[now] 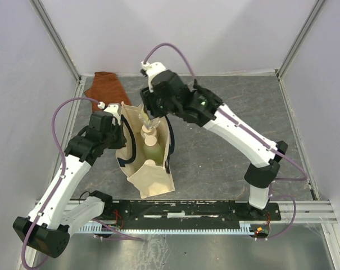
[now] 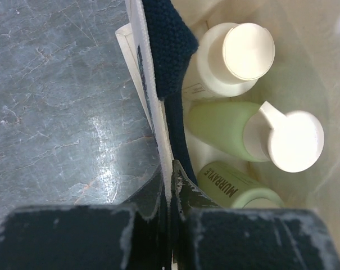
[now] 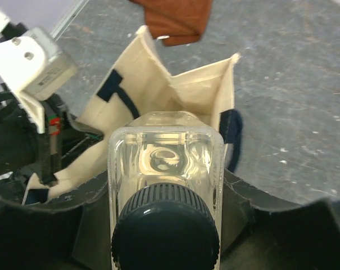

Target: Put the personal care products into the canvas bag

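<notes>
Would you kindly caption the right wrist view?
Right gripper holds a clear dark-capped bottle above the open canvas bag.

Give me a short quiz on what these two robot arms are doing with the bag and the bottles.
1. True or false: the left end effector is shut on the wall of the canvas bag.
2. What does the right end effector hold over the bag? A) a sponge B) the clear bottle C) a spoon
3. How many bottles already sit inside the bag?
Key: 1 true. 2 B. 3 three: the cream bottle and two green bottles.
</notes>
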{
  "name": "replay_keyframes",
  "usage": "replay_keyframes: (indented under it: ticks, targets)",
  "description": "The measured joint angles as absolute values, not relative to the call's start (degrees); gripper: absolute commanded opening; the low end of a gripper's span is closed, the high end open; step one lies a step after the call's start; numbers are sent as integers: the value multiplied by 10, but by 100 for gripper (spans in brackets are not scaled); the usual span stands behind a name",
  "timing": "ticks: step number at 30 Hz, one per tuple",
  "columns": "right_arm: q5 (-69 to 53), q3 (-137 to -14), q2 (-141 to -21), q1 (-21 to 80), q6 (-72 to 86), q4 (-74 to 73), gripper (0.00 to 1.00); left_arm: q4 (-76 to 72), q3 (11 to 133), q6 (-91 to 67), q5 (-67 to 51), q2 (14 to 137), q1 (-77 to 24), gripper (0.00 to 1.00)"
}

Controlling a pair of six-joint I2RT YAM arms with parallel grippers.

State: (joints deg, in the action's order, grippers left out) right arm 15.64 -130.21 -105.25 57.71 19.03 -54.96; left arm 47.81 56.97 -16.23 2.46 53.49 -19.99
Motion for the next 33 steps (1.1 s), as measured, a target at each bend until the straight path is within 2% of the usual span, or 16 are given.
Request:
replay_keyframes:
  ticks: [11, 21, 33]
  targets:
    - [171, -1281, -1103, 655, 249, -467, 0, 485, 570, -162, 24, 527, -200, 3]
    - [245, -1271, -1150, 668, 302, -472, 0, 506, 580, -162, 27, 520, -199, 3]
    - [276, -1214, -1153, 678, 323, -453, 0, 529, 593, -162, 34, 510, -199, 3]
